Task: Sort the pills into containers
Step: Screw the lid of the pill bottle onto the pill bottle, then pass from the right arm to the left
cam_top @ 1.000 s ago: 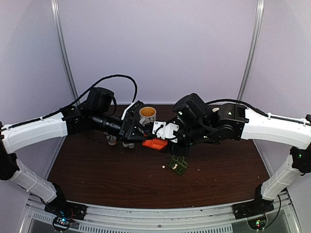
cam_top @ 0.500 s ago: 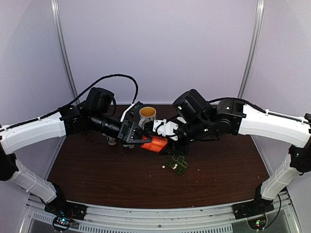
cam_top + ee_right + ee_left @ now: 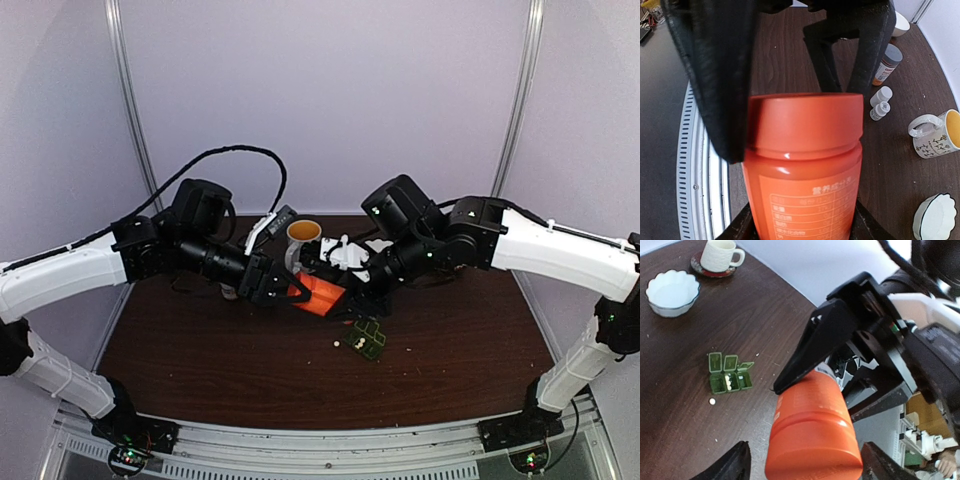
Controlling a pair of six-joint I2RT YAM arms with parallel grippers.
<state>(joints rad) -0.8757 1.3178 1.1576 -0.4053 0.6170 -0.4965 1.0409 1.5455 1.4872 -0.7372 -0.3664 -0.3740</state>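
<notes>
Left arm [image 3: 70, 275] and right arm [image 3: 560, 250] reach inward, wrists meeting at centre of the top view. Left gripper [image 3: 283, 290]: jaws apart, fingers [image 3: 735, 466] clear on both sides of the orange bottle [image 3: 320, 296] cap. Right gripper [image 3: 340, 285]: fingers [image 3: 742, 230] clamped on the bottle's body.

The top camera looks down from high behind the arms, far enough off to take in the whole bench [image 3: 200, 370]. Each wrist camera sits close to the bottle [image 3: 810, 435], and the two face it from opposite sides. All three views share the bottle. Both wrist views share the bowl [image 3: 672, 290]. The top and left wrist views share the pill box [image 3: 729, 376].
</notes>
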